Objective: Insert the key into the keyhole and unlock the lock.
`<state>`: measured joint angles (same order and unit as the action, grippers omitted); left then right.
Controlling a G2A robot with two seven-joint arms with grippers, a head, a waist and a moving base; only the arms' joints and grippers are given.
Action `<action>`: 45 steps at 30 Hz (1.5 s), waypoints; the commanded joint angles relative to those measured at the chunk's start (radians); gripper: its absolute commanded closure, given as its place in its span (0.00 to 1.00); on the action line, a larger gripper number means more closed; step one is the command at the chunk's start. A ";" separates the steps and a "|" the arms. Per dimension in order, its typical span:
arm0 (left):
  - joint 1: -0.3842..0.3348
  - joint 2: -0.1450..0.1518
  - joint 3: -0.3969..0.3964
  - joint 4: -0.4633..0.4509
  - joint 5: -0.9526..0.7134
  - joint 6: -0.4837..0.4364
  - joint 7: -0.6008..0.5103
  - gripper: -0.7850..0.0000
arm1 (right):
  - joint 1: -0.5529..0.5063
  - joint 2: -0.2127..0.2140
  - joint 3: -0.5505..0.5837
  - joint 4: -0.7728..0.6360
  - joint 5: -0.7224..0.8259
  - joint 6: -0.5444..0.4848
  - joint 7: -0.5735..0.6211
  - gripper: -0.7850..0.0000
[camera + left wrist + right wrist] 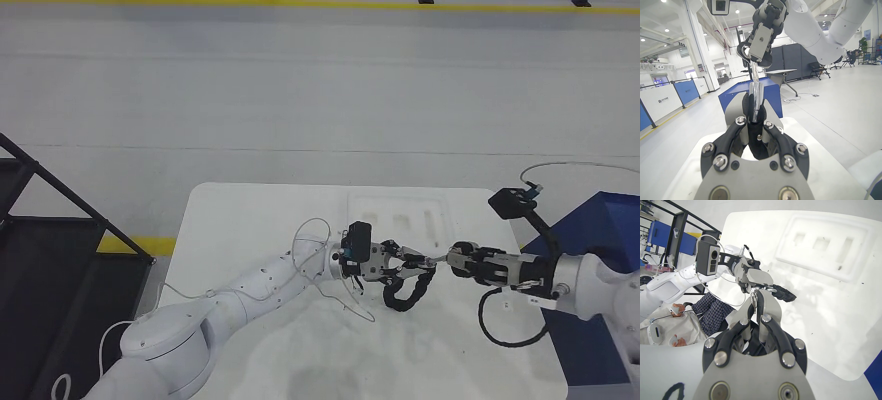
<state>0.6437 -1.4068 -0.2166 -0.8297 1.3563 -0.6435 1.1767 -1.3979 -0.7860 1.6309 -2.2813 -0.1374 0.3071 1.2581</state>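
The lock is a chrome cylinder point(756, 91) with a black cable loop point(405, 292) hanging under it. My left gripper point(415, 266) is shut on the cylinder and holds it above the middle of the white table point(300, 350). Facing it from the right, my right gripper point(452, 262) is shut on the key's silver head point(767, 59). The silver key blade point(755, 73) lines up with the cylinder, its tip at the cylinder's end. In the right wrist view a key ring point(753, 297) hangs at my right gripper point(756, 296), just in front of the left gripper's fingers point(759, 276) and the black cable point(784, 293).
A white foam tray point(400, 215) with shallow recesses lies at the table's back edge, behind the grippers. A blue box point(600, 235) stands off the table's right side. A black metal frame point(60, 200) stands to the left. A thin white cable point(345, 300) trails along the left arm.
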 commanded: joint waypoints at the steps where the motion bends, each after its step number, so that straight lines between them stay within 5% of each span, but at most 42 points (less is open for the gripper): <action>1: -0.001 0.000 0.006 -0.002 -0.004 -0.001 -0.001 1.00 | 0.001 0.002 -0.003 -0.002 -0.013 -0.001 0.004 1.00; 45: -0.041 -0.018 0.047 0.055 0.041 0.057 0.057 1.00 | 0.094 0.023 -0.110 0.011 -0.048 0.074 0.056 1.00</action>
<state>0.6036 -1.4247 -0.1700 -0.7751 1.3957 -0.5878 1.2323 -1.3053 -0.7631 1.5240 -2.2721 -0.1856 0.3808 1.3143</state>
